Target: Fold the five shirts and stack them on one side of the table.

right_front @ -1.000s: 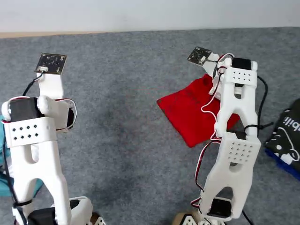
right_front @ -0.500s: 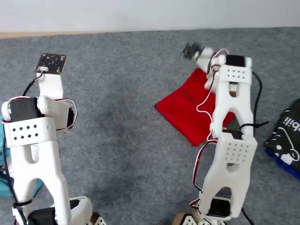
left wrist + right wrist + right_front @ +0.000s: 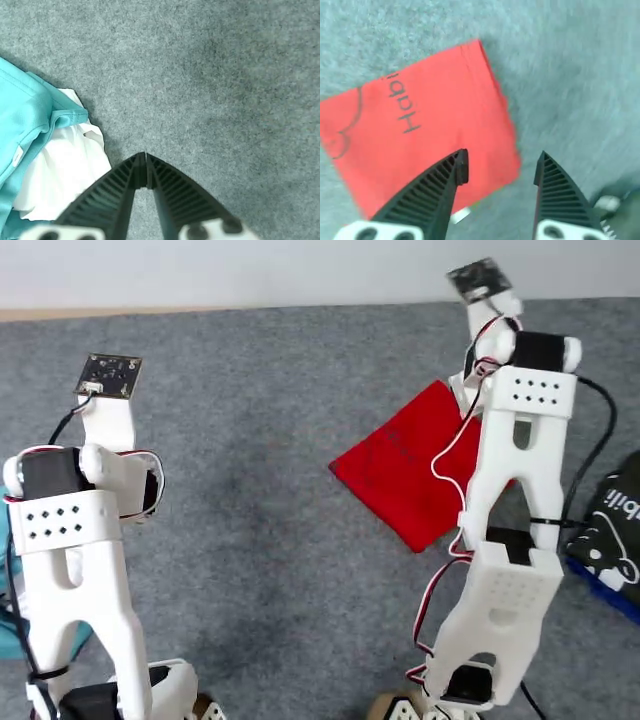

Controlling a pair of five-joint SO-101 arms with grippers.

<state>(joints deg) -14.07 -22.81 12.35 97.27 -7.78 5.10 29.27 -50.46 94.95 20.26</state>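
- Red cloth is my landmark: the folded red shirt (image 3: 410,470) lies flat on the grey table (image 3: 250,440), with its dark print facing up.
- My right gripper (image 3: 502,160) hangs above one edge of the red shirt. Its jaws are spread wide with nothing between them. One finger sits over the red cloth and the other over the grey surface just beside it.
- My right arm (image 3: 515,500) stretches over the red shirt in the high view and covers part of it.
- My left gripper (image 3: 146,162) is well apart from the red shirt, over bare grey. Its tips are pressed together and it holds nothing.
- A crumpled teal shirt (image 3: 22,120) and a white shirt (image 3: 65,175) lie touching, just beside my left gripper and far from the red shirt. The teal one overlaps the white one.
- A black shirt (image 3: 612,525) with white print lies on the opposite side of the red shirt, past my right arm. It rests on something blue (image 3: 600,585).
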